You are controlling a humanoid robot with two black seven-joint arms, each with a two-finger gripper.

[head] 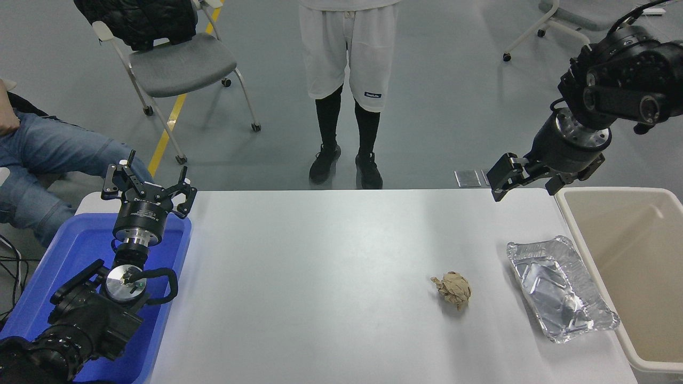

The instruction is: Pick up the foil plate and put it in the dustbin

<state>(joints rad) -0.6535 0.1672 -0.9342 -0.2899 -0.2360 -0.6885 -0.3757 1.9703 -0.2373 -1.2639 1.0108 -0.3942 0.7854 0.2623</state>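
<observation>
Your foil plate (561,288) lies flat on the white worktop (331,277), at the right edge, just beside the beige dustbin (635,266). A crumpled brown paper ball (452,289) sits near it, to its left. Your right gripper (520,178) hangs above the worktop's far right corner, well apart from the plate, jaws spread wide, holding nothing. Your left gripper (147,186) is parked over the blue tub (64,266) at lower left, jaws wide. A person (349,80) stands at the far side.

The foil plate (561,288) is seen flat on the white table (320,266), beside the dustbin (629,266); the right gripper (525,178) is held open above the far edge.
</observation>
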